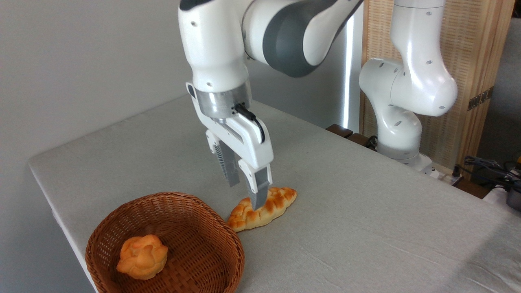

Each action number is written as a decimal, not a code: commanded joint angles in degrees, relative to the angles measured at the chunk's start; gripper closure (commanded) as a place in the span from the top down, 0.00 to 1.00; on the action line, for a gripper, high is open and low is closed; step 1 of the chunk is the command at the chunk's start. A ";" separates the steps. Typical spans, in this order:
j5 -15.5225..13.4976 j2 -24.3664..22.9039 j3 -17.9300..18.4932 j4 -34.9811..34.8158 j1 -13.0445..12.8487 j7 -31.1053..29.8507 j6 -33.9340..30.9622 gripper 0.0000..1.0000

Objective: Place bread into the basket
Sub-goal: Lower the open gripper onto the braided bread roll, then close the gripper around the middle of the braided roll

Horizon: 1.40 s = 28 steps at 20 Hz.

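No brand, label or legible writing shows on anything in view. The basket point(165, 244) is round and shallow, woven of reddish-brown wicker with a ribbed weave and a thicker rolled rim; it sits at the near left corner of the worktop point(366, 211), which is covered in a pale grey, slightly creased cloth. Inside the basket, toward its left near side, lies a small knotted bun point(142, 256), matte orange with rounded folds.

The bread point(268, 208) lies on the worktop just right of the basket and outside it, its lower tapered tip touching or nearly touching the basket's rim. It is an elongated plaited loaf, pale golden at the sides with browned orange bumps along the top, angled up and away from the basket.

The gripper point(244, 195) hangs over the middle of the bread, above and right of the basket. Its body is glossy white plastic under a brushed metal collar, with a black cable looping at the side. The jaws are parted, grey ribbed fingers point(259, 195) pointing down; the nearer one overlaps the top of the bread, the farther one stands behind it. Whether either touches the loaf cannot be told.
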 commanded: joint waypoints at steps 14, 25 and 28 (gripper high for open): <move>0.63 0.18 -0.65 -10.04 -2.10 1.20 7.80 1.00; 0.99 0.97 -0.56 -10.04 -1.93 1.29 8.07 0.60; 0.90 0.97 -0.56 -9.95 -1.93 1.29 8.16 0.61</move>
